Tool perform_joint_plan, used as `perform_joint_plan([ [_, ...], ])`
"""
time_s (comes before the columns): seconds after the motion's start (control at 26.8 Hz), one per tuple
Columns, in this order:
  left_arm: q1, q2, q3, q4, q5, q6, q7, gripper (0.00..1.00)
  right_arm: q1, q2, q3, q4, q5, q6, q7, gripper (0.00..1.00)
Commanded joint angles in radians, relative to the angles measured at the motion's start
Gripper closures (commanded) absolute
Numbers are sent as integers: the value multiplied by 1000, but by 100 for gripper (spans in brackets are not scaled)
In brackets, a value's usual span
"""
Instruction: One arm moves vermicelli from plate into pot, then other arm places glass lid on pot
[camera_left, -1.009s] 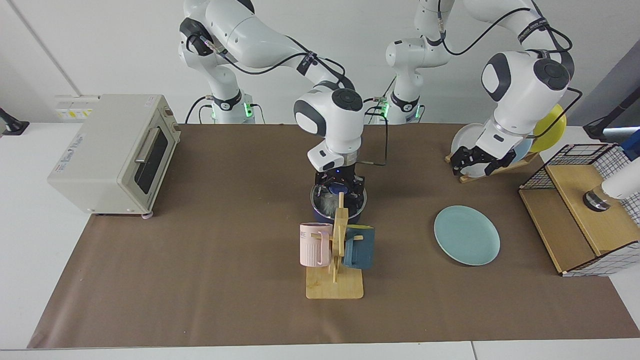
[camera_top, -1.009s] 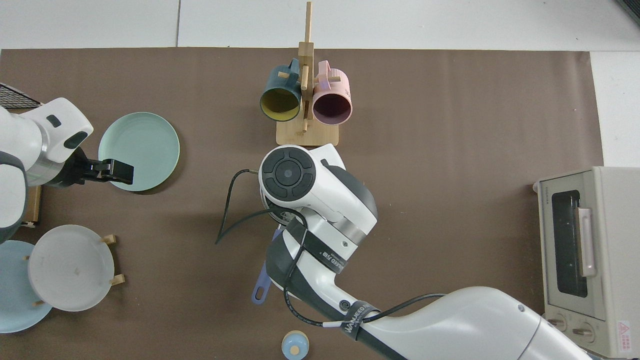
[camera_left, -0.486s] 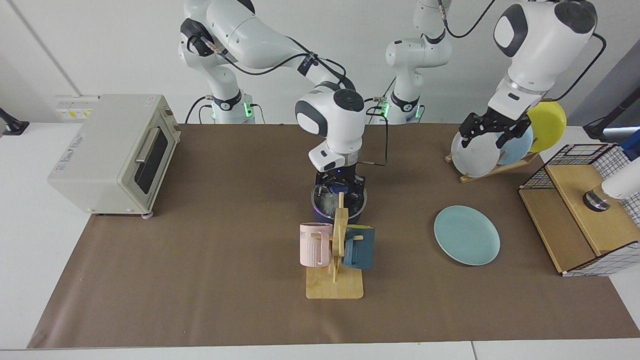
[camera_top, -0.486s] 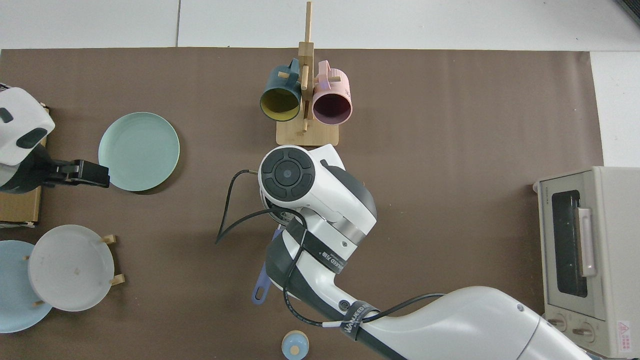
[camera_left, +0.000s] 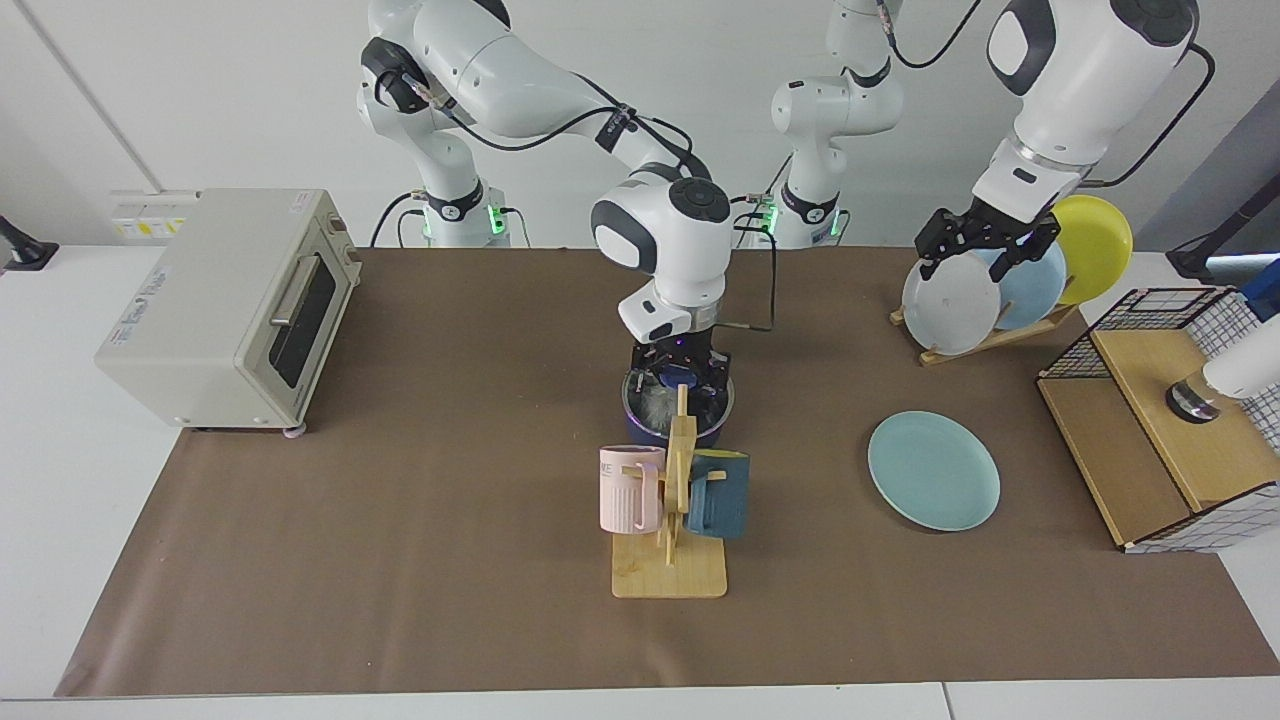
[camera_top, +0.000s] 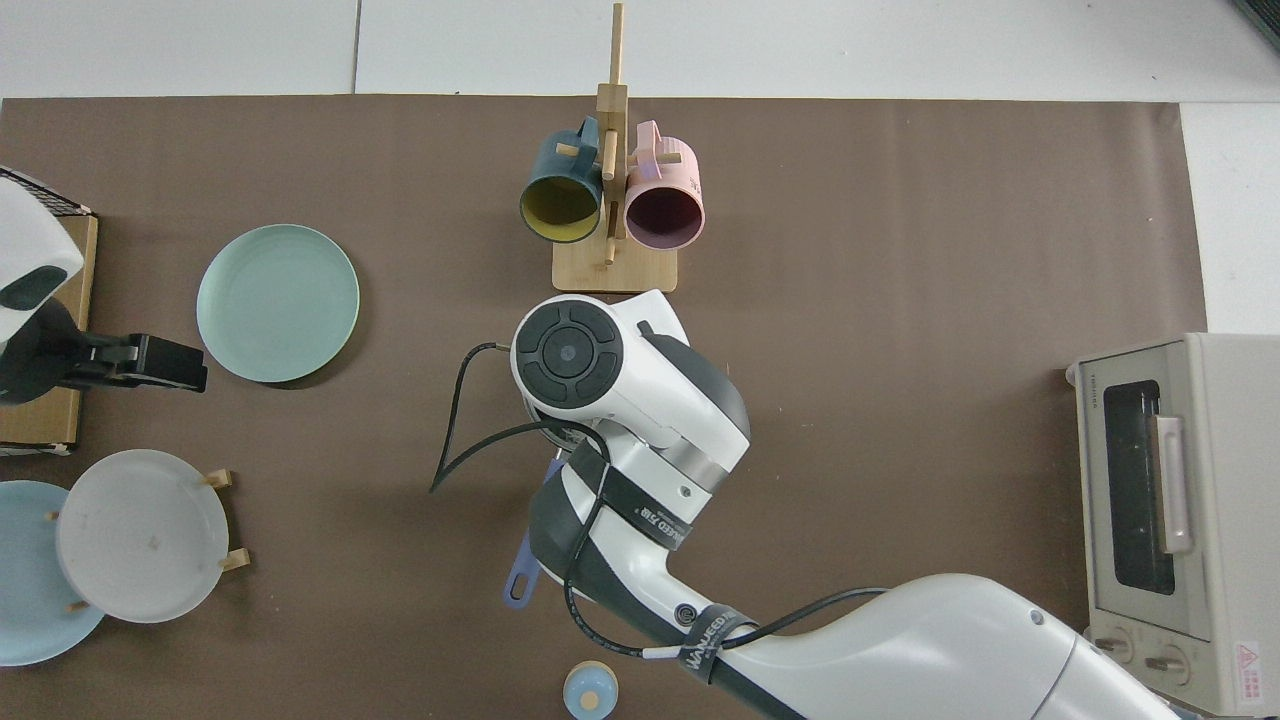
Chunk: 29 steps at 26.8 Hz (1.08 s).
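The dark blue pot (camera_left: 640, 425) stands mid-table, half hidden behind the mug rack. The glass lid (camera_left: 640, 385) lies on it, its blue knob (camera_left: 674, 377) up, and pale vermicelli (camera_left: 655, 405) shows through the glass. My right gripper (camera_left: 678, 372) hangs straight down over the lid, closed on the knob, a finger on either side. In the top view the right arm covers pot and lid; only the pot's handle (camera_top: 525, 575) sticks out. The teal-green plate (camera_left: 933, 470) (camera_top: 278, 302) lies bare. My left gripper (camera_left: 975, 262) (camera_top: 190, 365) is raised in front of the plate rack, open and holding nothing.
A wooden mug rack (camera_left: 672, 570) with a pink mug (camera_left: 628, 490) and a dark teal mug (camera_left: 718, 495) stands just in front of the pot. A toaster oven (camera_left: 225, 305), a rack of plates (camera_left: 950, 300), a wire-and-wood basket (camera_left: 1170, 420) and a small round blue object (camera_top: 590, 692) ring the mat.
The left arm has lifted its gripper higher beside the plate rack and drawn back from the teal-green plate. The right arm has stayed still over the pot.
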Motion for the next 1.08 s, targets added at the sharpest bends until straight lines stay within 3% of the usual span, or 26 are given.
perform_joint_plan([
  [0.0, -15, 4, 11, 10, -5, -9, 8, 0, 1, 38, 10, 14, -53, -28, 35, 100],
  [0.11, -15, 2, 13, 12, -3, -17, 8, 0, 3, 41, 8, 14, -47, -29, 35, 100],
  [0.15, -15, 1, 13, 12, -3, -17, 8, 0, 3, 41, 10, 16, -44, -29, 35, 90],
  [0.22, -15, 1, 14, 12, -3, -18, 8, 0, 1, 44, 11, 16, -43, -29, 35, 64],
  [0.3, -15, 1, 14, 12, -2, -17, 8, 0, 3, 45, 11, 19, -43, -31, 35, 45],
  [0.34, -15, 1, 14, 12, -2, -14, 10, 0, 3, 45, 11, 20, -43, -34, 36, 17],
  [0.37, -15, 1, 14, 12, -2, -9, 10, 0, 3, 45, 11, 20, -43, -34, 36, 0],
  [0.52, -12, 1, 14, 12, -2, -9, 10, 0, -8, 44, 25, 31, -41, -58, 35, 0],
  [0.71, -4, 1, 14, 12, -2, -9, 10, 0, -42, 44, 85, 94, -41, -141, 32, 0],
  [1.05, -1, 1, 13, 12, -2, -9, 10, 0, -137, 12, 231, 178, -41, -236, 27, 0],
])
